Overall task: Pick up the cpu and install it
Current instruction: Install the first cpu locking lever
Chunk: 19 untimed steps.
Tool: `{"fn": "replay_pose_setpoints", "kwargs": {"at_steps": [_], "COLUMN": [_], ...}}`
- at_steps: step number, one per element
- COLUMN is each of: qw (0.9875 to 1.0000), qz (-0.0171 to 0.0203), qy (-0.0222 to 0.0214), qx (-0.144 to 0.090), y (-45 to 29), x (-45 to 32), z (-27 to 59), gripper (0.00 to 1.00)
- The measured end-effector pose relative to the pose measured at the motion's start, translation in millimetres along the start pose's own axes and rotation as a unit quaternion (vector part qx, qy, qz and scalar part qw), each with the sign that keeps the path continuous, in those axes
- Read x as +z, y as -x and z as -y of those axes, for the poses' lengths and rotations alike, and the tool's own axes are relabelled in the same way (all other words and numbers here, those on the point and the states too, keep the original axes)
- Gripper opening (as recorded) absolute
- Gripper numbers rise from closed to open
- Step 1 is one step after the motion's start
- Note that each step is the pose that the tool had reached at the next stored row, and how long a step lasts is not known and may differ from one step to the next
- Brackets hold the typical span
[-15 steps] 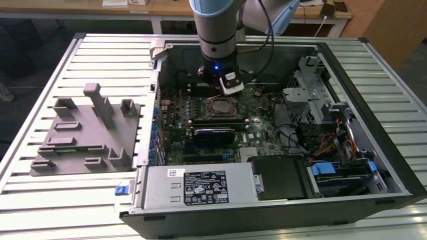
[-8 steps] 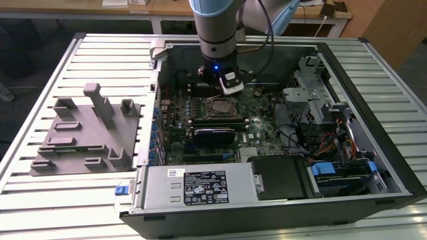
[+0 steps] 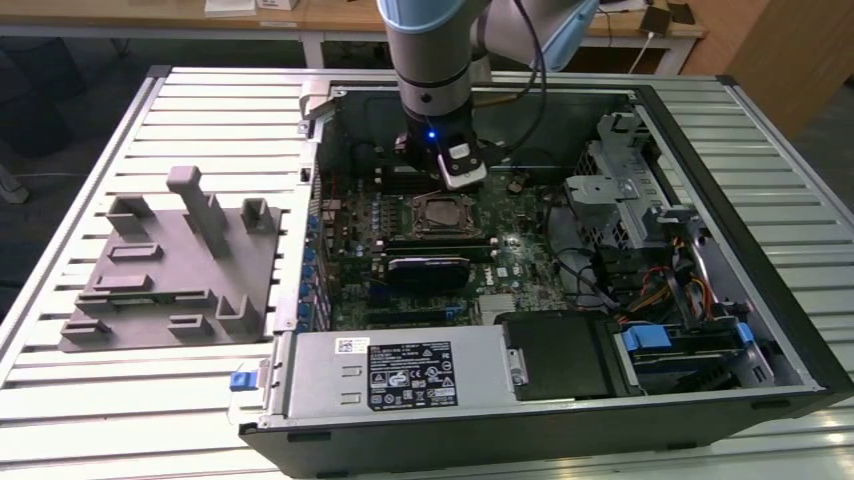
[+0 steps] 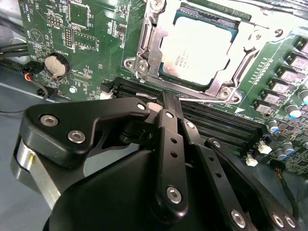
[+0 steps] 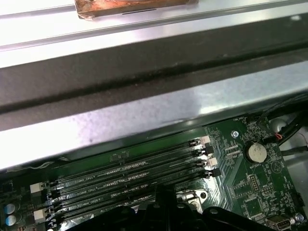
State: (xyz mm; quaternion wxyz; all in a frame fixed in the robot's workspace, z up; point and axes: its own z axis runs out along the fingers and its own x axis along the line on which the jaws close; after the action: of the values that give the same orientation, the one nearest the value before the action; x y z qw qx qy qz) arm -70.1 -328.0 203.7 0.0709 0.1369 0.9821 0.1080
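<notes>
Slatted metal table (image 3: 134, 400) carries an open computer case (image 3: 534, 432), with a grey fixture (image 3: 174, 270) on the exterior view's left, well apart from the work.

Arm (image 3: 434, 60) reaches down into the case over the motherboard (image 3: 527, 245).

Gripper (image 4: 163, 102): in the second wrist view the black fingers (image 4: 169, 126) are drawn together at the tips, with no gap visible and nothing between them.

Cpu (image 4: 199, 45): lies flat in the socket, silver top facing up. The metal socket frame (image 4: 144, 48) borders it on all sides and overlaps its edges.

Relative position: the fingertips hang over the memory slots (image 4: 211, 120), which run alongside the socket. The cpu sits just past those slots, near the gripper but apart from it, with no contact seen. In the exterior view the gripper is just beside the socket, on the side toward the far wall of the case.

A coin cell (image 4: 55, 65) sits on the board to one side of the socket.
</notes>
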Motion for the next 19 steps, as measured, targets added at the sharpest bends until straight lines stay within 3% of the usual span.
{"fn": "replay_pose_setpoints", "kwargs": {"at_steps": [9,19], "qw": [1.0,1.0], "qz": [0.002,0.0094], "qy": [-0.0001,0.001], "qx": [0.002,0.002], "y": [-0.8,-7.9], "x": [1.2,2.2], "z": [-0.7,-1.1], "gripper": [0.11,0.11]}}
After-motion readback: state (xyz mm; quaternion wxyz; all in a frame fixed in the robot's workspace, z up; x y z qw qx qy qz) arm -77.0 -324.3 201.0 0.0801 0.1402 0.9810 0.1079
